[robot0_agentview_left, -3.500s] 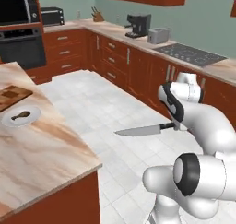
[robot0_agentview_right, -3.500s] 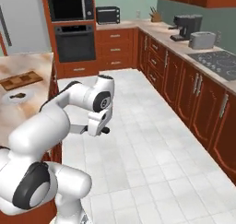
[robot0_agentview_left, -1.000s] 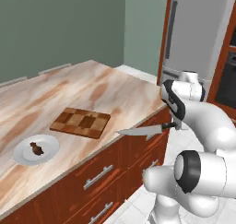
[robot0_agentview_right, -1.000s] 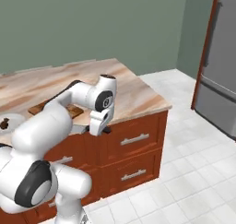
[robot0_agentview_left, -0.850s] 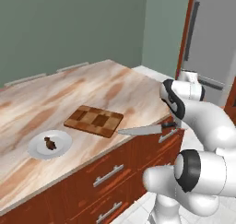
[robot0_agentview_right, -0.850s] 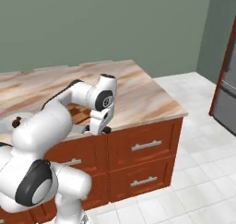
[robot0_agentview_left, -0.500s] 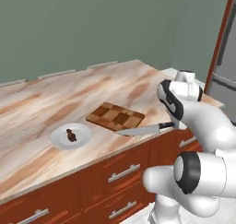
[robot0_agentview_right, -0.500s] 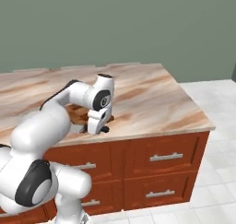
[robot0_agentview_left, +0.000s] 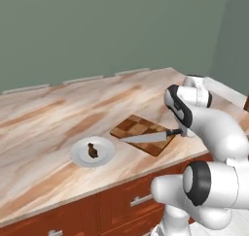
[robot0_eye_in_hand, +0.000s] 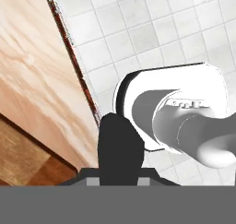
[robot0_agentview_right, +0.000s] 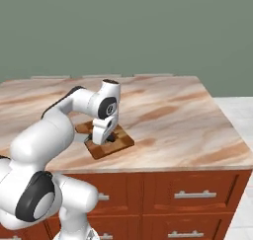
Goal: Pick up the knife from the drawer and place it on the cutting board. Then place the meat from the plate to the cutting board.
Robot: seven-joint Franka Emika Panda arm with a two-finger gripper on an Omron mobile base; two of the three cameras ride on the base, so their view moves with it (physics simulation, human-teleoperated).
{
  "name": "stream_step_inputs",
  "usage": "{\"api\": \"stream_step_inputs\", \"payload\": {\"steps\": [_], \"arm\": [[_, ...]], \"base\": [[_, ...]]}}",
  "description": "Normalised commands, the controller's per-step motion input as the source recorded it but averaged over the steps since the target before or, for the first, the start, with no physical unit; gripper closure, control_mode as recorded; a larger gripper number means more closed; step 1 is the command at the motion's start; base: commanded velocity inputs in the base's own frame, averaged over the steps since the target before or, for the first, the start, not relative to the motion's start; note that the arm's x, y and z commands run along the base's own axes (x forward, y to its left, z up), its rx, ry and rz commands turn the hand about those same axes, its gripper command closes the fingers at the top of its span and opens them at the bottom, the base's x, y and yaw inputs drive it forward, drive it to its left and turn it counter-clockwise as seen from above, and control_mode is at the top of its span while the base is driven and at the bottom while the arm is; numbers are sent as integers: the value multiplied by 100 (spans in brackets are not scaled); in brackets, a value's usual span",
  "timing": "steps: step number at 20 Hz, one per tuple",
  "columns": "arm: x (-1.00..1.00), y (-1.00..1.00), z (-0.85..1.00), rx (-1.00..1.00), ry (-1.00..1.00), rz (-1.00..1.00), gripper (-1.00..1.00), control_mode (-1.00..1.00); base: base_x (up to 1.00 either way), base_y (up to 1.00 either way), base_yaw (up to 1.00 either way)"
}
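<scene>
Claw (robot0_agentview_left: 179, 131) grips knife (robot0_agentview_left: 146, 138) above board (robot0_agentview_left: 142, 134); meat (robot0_agentview_left: 92, 151) on plate (robot0_agentview_left: 79, 155), board's 8 o'clock, both placements left.

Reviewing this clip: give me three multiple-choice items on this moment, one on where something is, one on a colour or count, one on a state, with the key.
1. Where is the meat?
A. on the plate
B. on the cutting board
C. on the floor

2. How many lumps of meat lie on the plate?
A. none
B. one
C. three

3. What is the gripper doing?
A. standing open with nothing in it
B. shut on the knife's handle, blade out over the cutting board
C. shut on the meat

Key: 1 A, the dark lump sits in the middle of the white plate. 2 B, a single lump shows there. 3 B, in the left base view the knife sticks out from the gripper with its blade over the checkered cutting board; whether the blade touches the board cannot be told.
</scene>
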Motion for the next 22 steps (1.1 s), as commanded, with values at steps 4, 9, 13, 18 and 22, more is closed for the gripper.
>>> {"api": "stream_step_inputs", "payload": {"steps": [4,9,13,18,22], "arm": [[0,0,0,0,0,0,100,100],[0,0,0,0,0,0,100,100],[0,0,0,0,0,0,100,100],[0,0,0,0,0,0,100,100],[0,0,0,0,0,0,100,100]], "base": [[40,-26,27],[13,-56,30],[3,-61,37],[27,-8,23],[47,0,13]]}}
